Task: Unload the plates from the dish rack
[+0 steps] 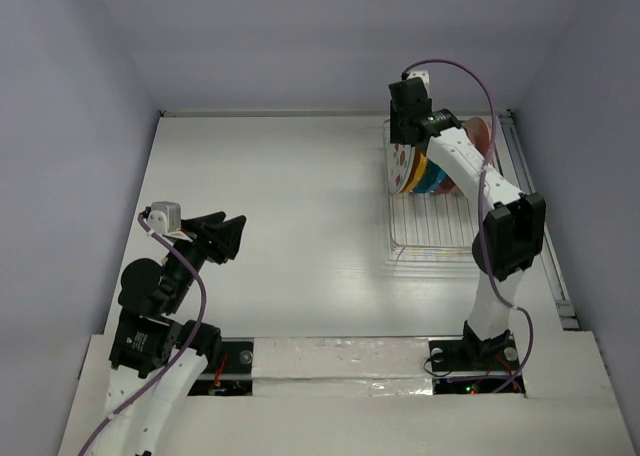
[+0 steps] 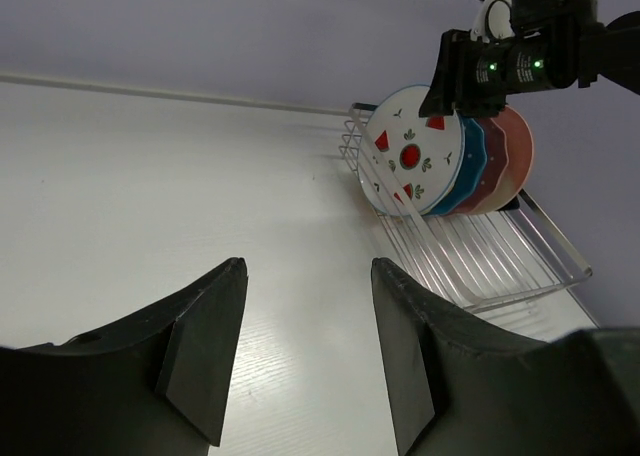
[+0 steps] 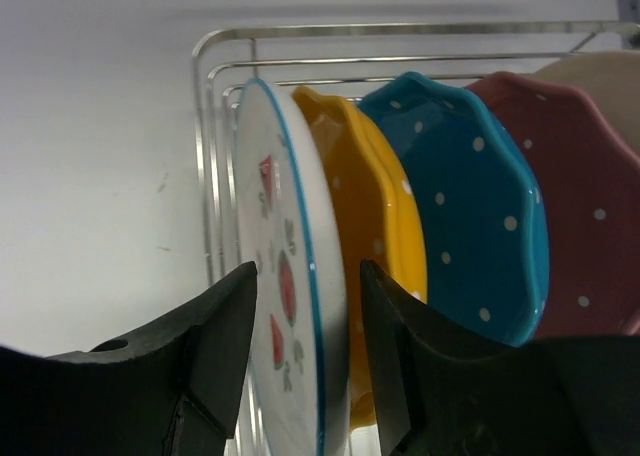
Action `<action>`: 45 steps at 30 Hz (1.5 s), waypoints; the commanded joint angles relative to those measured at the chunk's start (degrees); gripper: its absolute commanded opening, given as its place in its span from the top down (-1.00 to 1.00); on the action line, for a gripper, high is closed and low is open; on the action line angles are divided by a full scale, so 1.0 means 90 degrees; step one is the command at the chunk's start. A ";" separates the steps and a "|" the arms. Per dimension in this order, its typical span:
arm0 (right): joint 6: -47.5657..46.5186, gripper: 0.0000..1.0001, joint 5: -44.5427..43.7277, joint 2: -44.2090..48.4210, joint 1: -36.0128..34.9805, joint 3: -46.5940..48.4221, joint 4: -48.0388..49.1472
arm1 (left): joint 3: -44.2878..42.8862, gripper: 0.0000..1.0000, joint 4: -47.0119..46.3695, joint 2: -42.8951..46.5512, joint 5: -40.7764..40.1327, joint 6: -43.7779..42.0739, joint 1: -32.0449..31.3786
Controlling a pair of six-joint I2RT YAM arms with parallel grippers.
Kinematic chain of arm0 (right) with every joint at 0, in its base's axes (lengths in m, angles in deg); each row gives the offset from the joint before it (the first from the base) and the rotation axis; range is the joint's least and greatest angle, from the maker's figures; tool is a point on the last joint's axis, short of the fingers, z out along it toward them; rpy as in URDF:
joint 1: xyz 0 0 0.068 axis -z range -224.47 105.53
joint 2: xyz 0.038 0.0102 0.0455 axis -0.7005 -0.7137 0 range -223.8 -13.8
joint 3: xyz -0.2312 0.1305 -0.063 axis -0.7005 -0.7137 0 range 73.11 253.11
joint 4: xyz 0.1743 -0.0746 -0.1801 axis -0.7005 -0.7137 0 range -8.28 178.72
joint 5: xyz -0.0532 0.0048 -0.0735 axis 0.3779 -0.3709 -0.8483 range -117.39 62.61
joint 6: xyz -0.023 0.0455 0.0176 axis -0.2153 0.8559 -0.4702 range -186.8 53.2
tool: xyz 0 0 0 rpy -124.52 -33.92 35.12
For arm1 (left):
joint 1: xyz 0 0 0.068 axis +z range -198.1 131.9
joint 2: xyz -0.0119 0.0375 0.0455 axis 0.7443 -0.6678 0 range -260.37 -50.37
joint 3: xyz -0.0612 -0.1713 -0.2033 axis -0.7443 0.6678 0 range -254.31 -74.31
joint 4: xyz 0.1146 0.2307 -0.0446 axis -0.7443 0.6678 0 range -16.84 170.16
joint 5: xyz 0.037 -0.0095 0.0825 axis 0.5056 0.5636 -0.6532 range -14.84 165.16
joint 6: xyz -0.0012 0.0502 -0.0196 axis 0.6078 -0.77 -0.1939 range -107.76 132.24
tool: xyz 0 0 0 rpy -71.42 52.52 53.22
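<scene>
plates [image 2: 415, 156] upright, bunched in dish rack [image 2: 480, 261]

A white table [image 1: 280, 226] stands boxed in by plain pale lavender walls [image 1: 300, 36] under soft, even light

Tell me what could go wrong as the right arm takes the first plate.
1. The open right end effector straddles the rim of the white plate, one finger close against the yellow plate; closing could nudge or pinch it too.
2. The plates stand packed on edge in the dish rack; pulling the white one might tip its neighbours.
</scene>
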 commanded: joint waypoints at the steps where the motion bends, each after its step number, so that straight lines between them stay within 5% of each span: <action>1: -0.0104 -0.02 -0.0766 -0.0040 -0.0032 0.0354 -0.0128 | 0.0045 0.00 -0.0219 0.0075 0.0031 -0.0011 0.0025; 12: -0.0367 0.99 -0.1519 -0.0032 -0.0168 0.0529 0.0174 | 0.0045 -0.04 -0.0210 0.0114 -0.0028 -0.0002 0.0025; 20: -0.1041 1.00 -0.2086 0.0701 -0.0471 0.1018 0.0467 | 0.0035 -0.06 -0.0171 0.0085 -0.0115 0.0027 0.0025; 30: -0.0731 1.00 -0.1530 0.1960 -0.0705 0.0638 0.0839 | 0.0035 -0.06 -0.0210 0.0056 -0.0037 0.0028 0.0084; 37: 0.0919 1.00 0.1251 0.2538 -0.1124 -0.1109 0.2476 | 0.0054 -0.06 -0.0239 0.0046 0.0031 0.0018 0.0152; 41: 0.1925 1.00 0.2849 0.1721 -0.1466 -0.1248 0.3715 | 0.0055 -0.06 -0.0229 0.0007 0.0050 0.0018 0.0152; 45: 0.2813 1.00 0.3451 0.0665 -0.1837 -0.0751 0.4383 | 0.0045 -0.06 -0.0210 -0.0013 0.0041 0.0008 0.0152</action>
